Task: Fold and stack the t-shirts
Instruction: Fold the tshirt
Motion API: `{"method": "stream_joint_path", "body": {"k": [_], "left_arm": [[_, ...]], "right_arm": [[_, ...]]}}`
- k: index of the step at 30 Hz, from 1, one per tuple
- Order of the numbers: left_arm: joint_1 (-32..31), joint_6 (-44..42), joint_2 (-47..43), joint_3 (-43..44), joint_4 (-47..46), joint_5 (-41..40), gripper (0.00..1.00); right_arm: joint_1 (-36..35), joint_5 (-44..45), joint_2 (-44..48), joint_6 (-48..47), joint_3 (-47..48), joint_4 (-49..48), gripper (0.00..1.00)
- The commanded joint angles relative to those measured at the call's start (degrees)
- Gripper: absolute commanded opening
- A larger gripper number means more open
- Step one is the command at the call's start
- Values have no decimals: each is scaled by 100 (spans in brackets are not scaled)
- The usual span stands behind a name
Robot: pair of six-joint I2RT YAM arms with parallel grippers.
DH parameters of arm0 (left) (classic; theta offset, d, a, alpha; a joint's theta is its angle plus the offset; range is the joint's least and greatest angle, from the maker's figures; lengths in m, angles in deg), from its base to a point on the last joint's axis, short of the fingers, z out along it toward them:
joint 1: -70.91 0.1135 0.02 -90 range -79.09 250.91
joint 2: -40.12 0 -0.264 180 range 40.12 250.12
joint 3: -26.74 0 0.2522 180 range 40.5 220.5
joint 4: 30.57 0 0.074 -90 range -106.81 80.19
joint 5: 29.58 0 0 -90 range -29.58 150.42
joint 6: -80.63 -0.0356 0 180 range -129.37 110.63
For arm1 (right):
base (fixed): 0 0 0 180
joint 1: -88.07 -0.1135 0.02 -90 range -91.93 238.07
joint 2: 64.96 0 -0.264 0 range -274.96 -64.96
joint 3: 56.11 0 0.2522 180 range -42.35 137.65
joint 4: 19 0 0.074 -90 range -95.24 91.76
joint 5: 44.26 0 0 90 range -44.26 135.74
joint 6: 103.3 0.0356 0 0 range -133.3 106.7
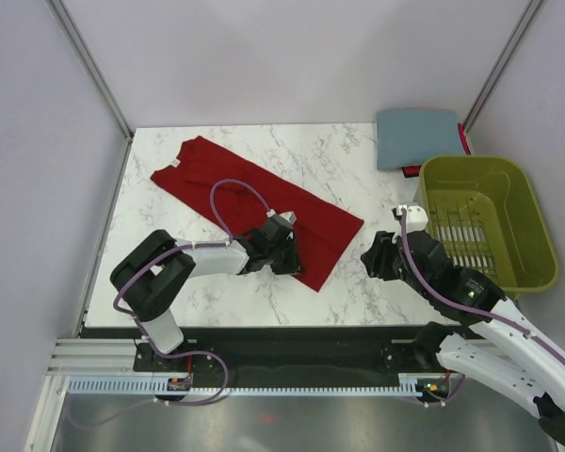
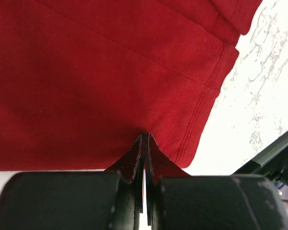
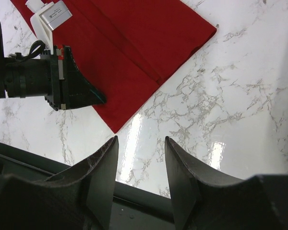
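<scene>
Surface: white marble-look table (image 1: 358, 155) with grey veining. It's glossy, with light glare on it in the right wrist view. A black strip and a metal rail run along the bottom edge of the top view. Plain pale walls on three sides, with metal frame posts running into the upper corners.

dark red t-shirt (image 1: 254, 202): soft matte knit, lying flat as a long diagonal band from upper left toward frame centre. It's folded lengthwise, with a layer edge and a stitched hem showing in the left wrist view.

blue-grey t-shirt (image 1: 416, 137): folded into a soft, rounded square at the table's upper right corner, touching the basket's far rim.

basket (image 1: 537, 235): olive-green hard plastic, a rounded rectangle with a slatted floor, at the right edge of the top view.

left gripper (image 2: 145, 143): fingers pressed together, empty, at the red shirt's edge near its lower corner.

right gripper (image 3: 141, 141): fingers spread with nothing between them, over bare marble just right of the shirt's lower end.
</scene>
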Motion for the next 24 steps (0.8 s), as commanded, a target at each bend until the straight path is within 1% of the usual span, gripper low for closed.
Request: {"method": "stream_joint_path", "body": {"k": [1,7,9,10,11,13,14,15,18,19,21,22,23,24], "left_arm": [[-205,232,-91,-237,-102,-528,2],[-346,495,-653,-930,-32,-792,2],[-355,583,-1075,-1247,274,-818,2],[-355,601,-1250,-1457,363,-966,2],[-355,618,-1600,-1563,433,-1011,2],[-364,636,-2032,-1792,600,-1012,2],[-381,645,-2234,-2045,653,-960,2],[-399,654,-2671,-2170,706,-898,2],[-417,724,-3324,-2504,1215,-862,2],[-417,750,-3857,-2601,1408,-862,2],[-416,785,-4431,-2619,1900,-862,2],[-408,768,-4973,-2506,2041,-888,4],[-399,690,-5153,-2409,2286,-1002,6],[-382,645,-5320,-2278,2393,-1099,12]], "right_arm": [[-7,80,97,145,118,111,52],[-7,115,-78,5,416,418,52],[-7,80,-193,-13,469,515,52],[-16,19,-219,5,469,524,52],[-7,-16,-263,22,478,542,52],[-7,-95,-325,31,443,524,52],[-7,-139,-429,14,426,454,52],[-7,-157,-509,-47,417,402,53],[-7,-201,-1062,-250,408,164,53],[-7,-271,-1403,-320,408,-10,53],[-7,-560,-1747,-592,382,-266,54],[10,-596,-2149,-689,399,-476,54],[124,-640,-2353,-785,434,-547,55],[194,-788,-2590,-1056,574,-600,55]]}}
